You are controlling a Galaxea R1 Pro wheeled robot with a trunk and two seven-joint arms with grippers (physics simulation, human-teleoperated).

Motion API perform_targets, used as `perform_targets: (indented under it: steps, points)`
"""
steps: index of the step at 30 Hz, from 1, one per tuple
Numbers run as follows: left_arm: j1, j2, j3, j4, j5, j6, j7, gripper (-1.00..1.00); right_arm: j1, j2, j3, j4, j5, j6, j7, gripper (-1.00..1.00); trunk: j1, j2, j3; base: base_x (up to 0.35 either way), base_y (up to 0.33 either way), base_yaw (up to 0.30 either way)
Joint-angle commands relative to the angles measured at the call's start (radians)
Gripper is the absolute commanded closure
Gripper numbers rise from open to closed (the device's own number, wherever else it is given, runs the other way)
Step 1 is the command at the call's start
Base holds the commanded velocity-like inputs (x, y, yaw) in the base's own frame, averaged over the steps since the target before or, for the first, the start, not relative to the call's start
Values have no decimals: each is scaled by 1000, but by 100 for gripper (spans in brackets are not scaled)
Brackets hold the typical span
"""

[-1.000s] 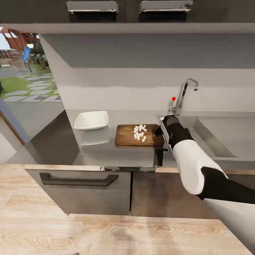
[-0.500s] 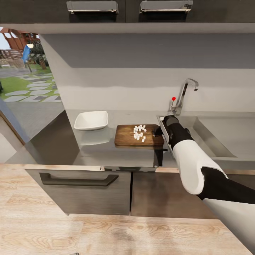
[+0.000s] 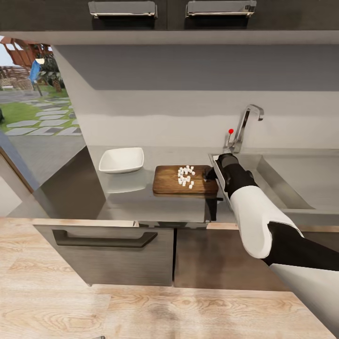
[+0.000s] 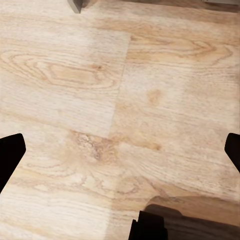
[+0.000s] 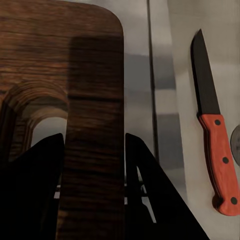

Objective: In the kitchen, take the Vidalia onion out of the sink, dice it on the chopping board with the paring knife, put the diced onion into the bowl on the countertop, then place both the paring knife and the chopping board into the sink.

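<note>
The dark-brown chopping board (image 3: 169, 181) lies on the grey countertop (image 3: 141, 205) with diced onion (image 3: 186, 176), small white cubes, in its middle. My right gripper (image 3: 209, 176) is at the board's right short end, beside the sink (image 3: 282, 190). In the right wrist view the gripper (image 5: 95, 145) has a finger on each side of a strip of the chopping board (image 5: 60, 65) by its slot, shut on it. The paring knife (image 5: 215, 145) lies flat in the sink beside the board. The white bowl (image 3: 121, 160) sits left of the board. My left gripper (image 4: 121, 150) hangs open over the floor.
The chrome tap (image 3: 246, 123) with its red knob stands behind the sink's left corner. A flat steel drainboard (image 3: 310, 174) runs to the right. Dark cabinet fronts with a handle (image 3: 101, 239) face me below the countertop, and wall cupboards hang overhead. Light wood flooring (image 4: 120, 75) lies underfoot.
</note>
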Motion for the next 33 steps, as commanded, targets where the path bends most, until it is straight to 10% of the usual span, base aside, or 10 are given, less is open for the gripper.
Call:
perform_targets:
  steps: [1,33]
  points:
    - [-2,0,3,4,5,-8,-3,-100,-1,1,-6,-1,-3,2,-4,100,0,0,-1,0,0,0]
    - [-2,0,3,4,5,-6,-2,-100,-1,1,-6,8,-3,2,-4,100,-92,168,74,0,0,0]
